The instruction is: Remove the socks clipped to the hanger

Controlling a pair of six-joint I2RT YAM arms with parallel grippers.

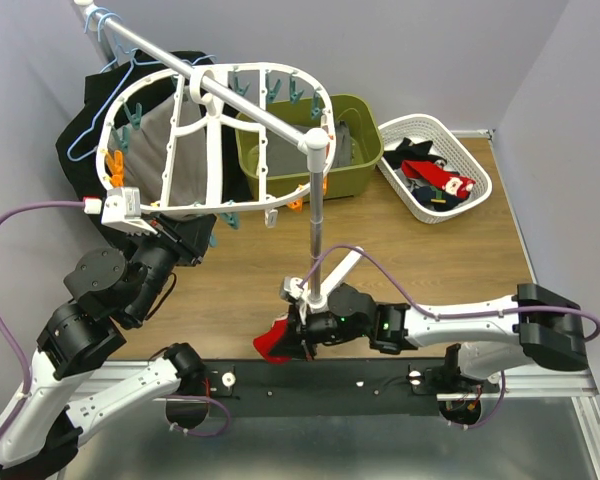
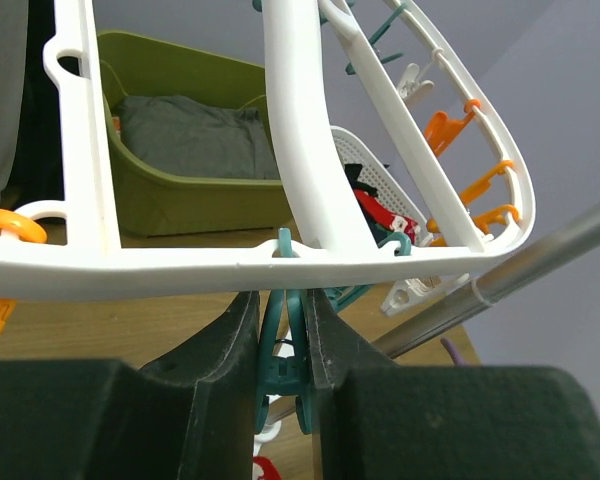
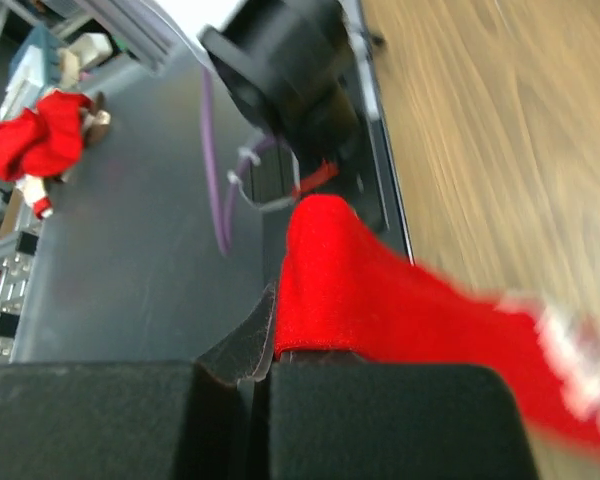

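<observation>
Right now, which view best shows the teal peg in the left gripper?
Left wrist: the left gripper pinches the teal peg right in front of the lens, under the hanger rim. The top view shows only the gripper at the hanger's near edge, with that peg's end just past the fingertips; the right wrist view shows none of it.

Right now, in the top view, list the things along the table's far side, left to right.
Black garment → olive-green tub → white basket. The hanger overlaps the first two, so it is omitted.

Past the right gripper [image 3: 273, 345] the red sock [image 3: 380, 300] blurs toward its far end; the left gripper [image 2: 280, 310] holds the teal peg [image 2: 283, 352] between its fingertips.
</observation>
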